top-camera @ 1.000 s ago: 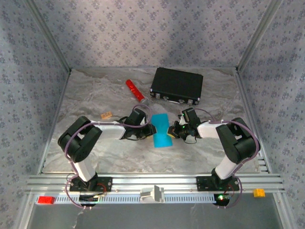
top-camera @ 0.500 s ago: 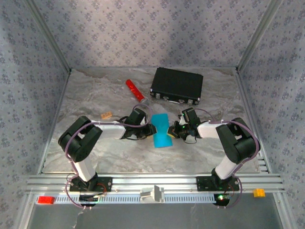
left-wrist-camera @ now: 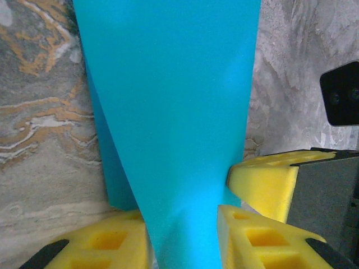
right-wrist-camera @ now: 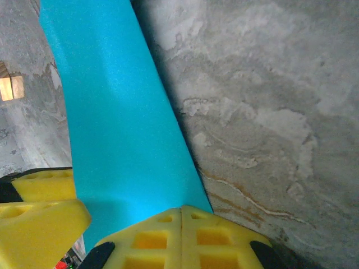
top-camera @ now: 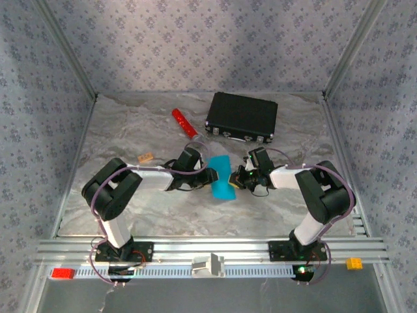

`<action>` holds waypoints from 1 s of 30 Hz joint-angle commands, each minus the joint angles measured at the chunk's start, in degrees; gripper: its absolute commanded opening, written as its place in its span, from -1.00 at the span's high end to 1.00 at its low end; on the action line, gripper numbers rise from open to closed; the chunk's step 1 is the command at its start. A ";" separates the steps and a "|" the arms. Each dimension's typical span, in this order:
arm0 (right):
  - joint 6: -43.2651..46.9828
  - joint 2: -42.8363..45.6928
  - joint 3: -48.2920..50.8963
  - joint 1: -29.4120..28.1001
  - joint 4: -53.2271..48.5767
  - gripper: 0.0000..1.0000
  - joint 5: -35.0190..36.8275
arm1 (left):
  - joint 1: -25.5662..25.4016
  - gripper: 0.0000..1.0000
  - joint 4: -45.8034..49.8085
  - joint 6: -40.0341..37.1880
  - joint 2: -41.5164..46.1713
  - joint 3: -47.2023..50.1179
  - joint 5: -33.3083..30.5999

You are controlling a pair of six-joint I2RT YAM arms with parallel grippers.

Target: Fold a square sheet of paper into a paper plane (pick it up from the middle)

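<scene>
One smooth cyan paper sheet [top-camera: 222,181], folded, tapering.

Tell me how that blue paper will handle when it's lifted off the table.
The square sheet of paper bows into a curve in the left wrist view, so it is probably floppy and would droop from one pinch. It looks thin, so likely very light. The right gripper, shut on its edge, may well crease it.

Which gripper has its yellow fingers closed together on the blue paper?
The right gripper: its fingers meet on the square sheet of paper, while those of the left gripper stand apart with the paper between them.
</scene>
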State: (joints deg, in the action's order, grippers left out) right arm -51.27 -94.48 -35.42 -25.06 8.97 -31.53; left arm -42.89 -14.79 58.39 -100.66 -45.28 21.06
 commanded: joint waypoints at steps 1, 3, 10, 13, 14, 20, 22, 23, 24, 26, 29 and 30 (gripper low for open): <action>-0.24 -1.37 1.62 -0.10 -8.89 0.90 5.62 | -0.33 0.31 -1.96 -0.12 0.44 0.71 0.39; -0.26 -1.39 1.63 -0.16 -8.91 0.90 5.61 | -0.35 0.30 -2.17 -0.05 0.59 0.87 0.16; -0.29 -1.39 1.50 -0.14 -8.72 0.89 5.55 | -0.23 0.36 -1.23 0.47 1.48 1.38 -1.05; -0.32 -1.34 1.41 -0.10 -8.73 0.89 5.44 | -0.22 0.43 -0.65 0.92 1.94 1.84 -1.71; -0.32 -1.31 1.41 -0.13 -8.74 0.89 5.43 | -0.22 0.46 -0.67 1.06 2.00 2.01 -1.74; -0.45 -0.99 1.41 -0.18 -8.20 0.88 5.07 | -0.10 0.71 -0.55 2.00 1.95 2.06 -1.53; -0.49 -0.45 1.58 -0.21 -7.81 0.86 5.07 | -0.17 0.75 -0.62 2.56 2.02 2.09 -1.45; -0.37 -0.08 1.73 -0.20 -7.32 0.85 4.99 | -0.09 0.77 -0.59 2.69 2.07 2.08 -1.45; -0.36 0.51 2.08 -0.23 -6.53 0.83 4.94 | -0.13 0.81 -0.52 2.82 2.22 2.12 -1.49; -0.33 1.78 2.54 -0.25 -5.85 0.80 4.99 | -0.15 0.84 -0.32 2.86 2.46 2.20 -1.38; 0.42 4.32 2.76 -0.15 -5.96 0.71 5.57 | -0.04 0.92 -0.59 2.53 2.72 2.21 -0.34; 0.73 5.45 2.81 -0.10 -6.34 0.66 5.90 | -0.08 0.93 -0.58 2.51 2.80 2.13 0.10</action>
State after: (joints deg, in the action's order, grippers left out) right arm -51.22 -91.18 -33.87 -25.26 7.51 -29.17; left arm -43.03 -15.22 60.99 -100.09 -43.66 20.36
